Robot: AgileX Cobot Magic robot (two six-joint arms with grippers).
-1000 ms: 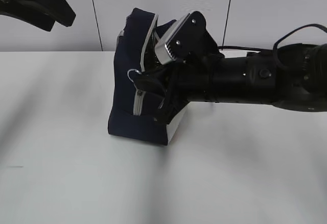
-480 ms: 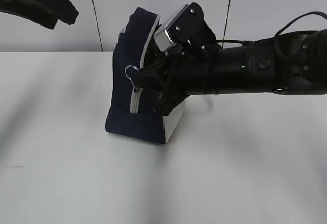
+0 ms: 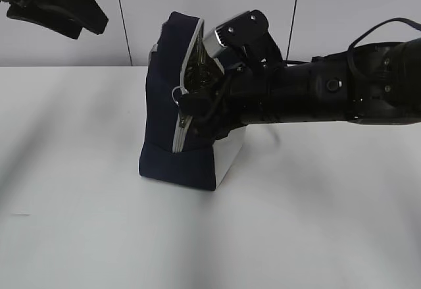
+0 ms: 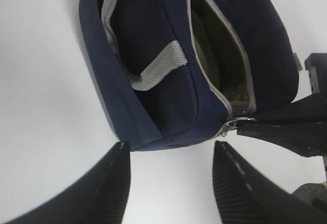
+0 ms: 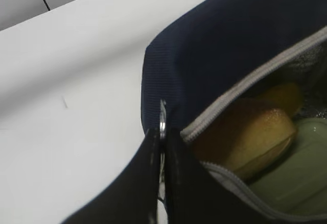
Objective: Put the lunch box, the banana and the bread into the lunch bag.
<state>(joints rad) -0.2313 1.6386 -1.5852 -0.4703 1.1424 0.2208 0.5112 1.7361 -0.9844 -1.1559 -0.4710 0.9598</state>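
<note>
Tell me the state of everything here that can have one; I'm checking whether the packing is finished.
lunch bag: upright on the table, zipper partly open
ring pull: pinched by the right gripper
bread: inside the bag
lunch box: inside the bag, under the bread
banana: inside the bag, mostly hidden
right gripper: shut on the ring pull
left gripper: open, empty, off to the left of the bag

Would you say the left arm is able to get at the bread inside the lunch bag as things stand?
Probably not easily: the bread sits behind a narrow zipper opening in the lunch bag, the right gripper pinches the ring pull there, and the left gripper hangs open outside.
</note>
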